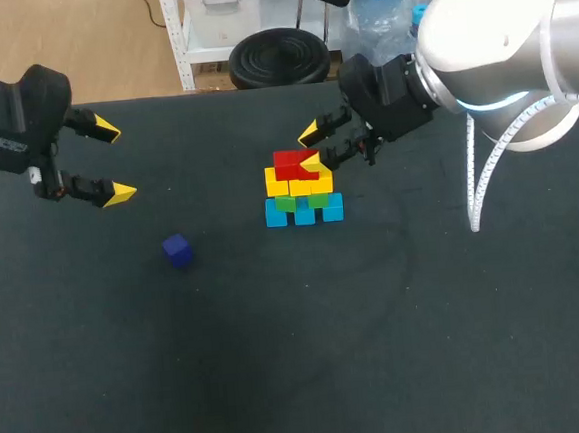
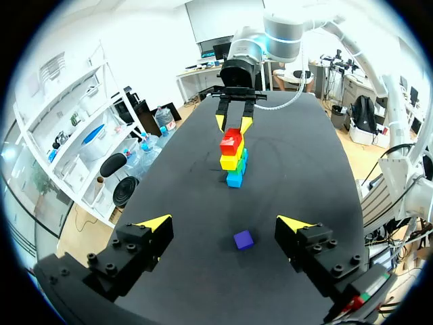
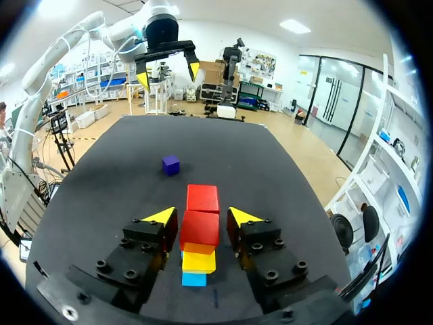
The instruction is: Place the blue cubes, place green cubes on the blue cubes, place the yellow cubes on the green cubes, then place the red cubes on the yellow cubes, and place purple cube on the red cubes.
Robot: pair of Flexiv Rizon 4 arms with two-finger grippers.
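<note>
Head view shows a small stack (image 1: 302, 190) near the middle of the black bench (image 1: 430, 346). Its bottom row holds three blue cubes (image 1: 304, 215) side by side. On them sit two green cubes (image 1: 286, 204), then a row of three yellow cubes (image 1: 299, 187), and on top two red cubes (image 1: 287, 162). One purple cube (image 1: 178, 249) lies alone on the bench, well apart from the stack, on the left arm's side.

The right jaws come in from the right and sit at the top of the stack. In the right wrist view one of the red cubes lies between their two yellow tips (image 3: 162, 215), and the other red one is just ahead of it, touching it. The right jaws stand only slightly wider than that cube. A thin gap shows beside at least one finger, so they straddle it without clamping it.

The left jaws hang above the bench's left side, spread wide and holding nothing. In the left wrist view the purple cube rests on the bench ahead of them, roughly in line with the gap between the tips and touched by neither. The stack stands farther ahead.
</note>
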